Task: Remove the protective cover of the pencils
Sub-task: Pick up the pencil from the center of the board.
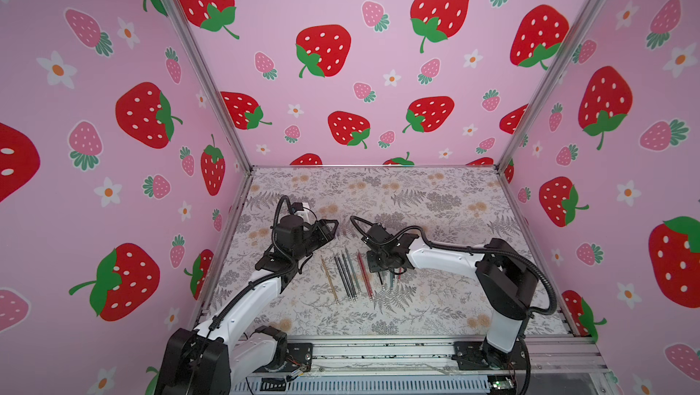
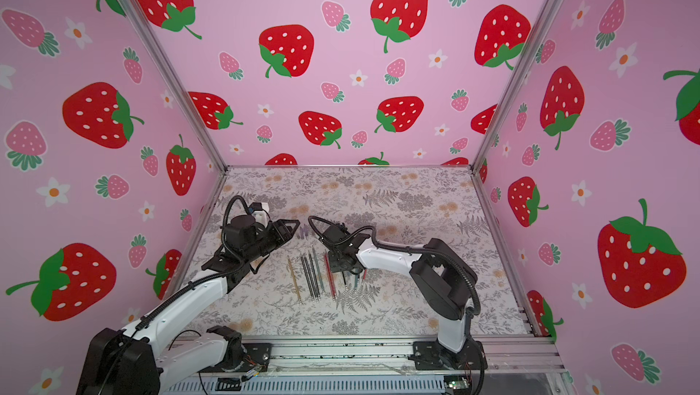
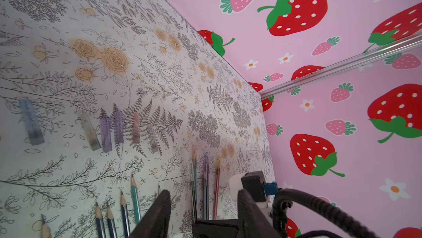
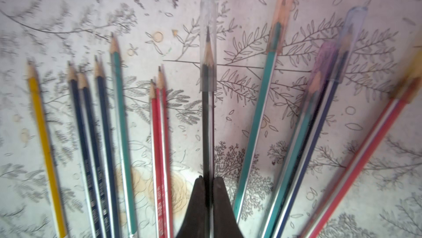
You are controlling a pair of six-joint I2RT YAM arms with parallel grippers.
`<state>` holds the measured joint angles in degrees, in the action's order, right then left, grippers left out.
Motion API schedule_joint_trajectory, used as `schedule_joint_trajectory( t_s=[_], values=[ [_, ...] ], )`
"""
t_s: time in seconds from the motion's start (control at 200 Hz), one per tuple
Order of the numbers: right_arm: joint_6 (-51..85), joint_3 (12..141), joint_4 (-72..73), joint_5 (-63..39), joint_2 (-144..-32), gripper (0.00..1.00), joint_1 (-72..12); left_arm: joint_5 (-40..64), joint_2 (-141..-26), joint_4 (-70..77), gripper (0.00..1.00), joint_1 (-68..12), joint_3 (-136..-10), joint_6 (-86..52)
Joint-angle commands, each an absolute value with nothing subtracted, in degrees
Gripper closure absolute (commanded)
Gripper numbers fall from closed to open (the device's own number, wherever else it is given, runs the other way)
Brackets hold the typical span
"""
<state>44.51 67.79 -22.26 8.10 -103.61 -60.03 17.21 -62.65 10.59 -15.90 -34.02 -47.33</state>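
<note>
Right gripper (image 4: 209, 181) clamps 1 thin black pencil (image 4: 206, 122), tip inside a clear plastic cap (image 4: 208, 15) (4 neighbouring pencils (image 4: 258, 122) wear caps too); left gripper (image 3: 203, 211) hangs half-open, empty.

I can read no words or numbers anywhere. The red pencils (image 4: 159, 157), just beside the black pencil (image 4: 206, 122) in my right pincer (image 4: 209, 179), have tiny pale print along them. The dark blue pencils (image 4: 85, 157), farther from the black pencil on that side, have some too. It is all too blurry to read.
</note>
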Motion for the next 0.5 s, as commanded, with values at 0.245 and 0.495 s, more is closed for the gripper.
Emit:
schedule_joint_trajectory(
  t_s=[0.245,0.495],
  values=[
    [41.21,61.96,-13.76,9.88,-96.22,1.00,-61.95,22.39,-66.63,16.69,0.49,-17.27,-34.23,-49.04],
    [40.56,59.59,-11.20,10.02,-93.35,1.00,-62.16,22.08,-70.93,17.47,0.48,-20.54,-36.20,-49.17]
  ],
)
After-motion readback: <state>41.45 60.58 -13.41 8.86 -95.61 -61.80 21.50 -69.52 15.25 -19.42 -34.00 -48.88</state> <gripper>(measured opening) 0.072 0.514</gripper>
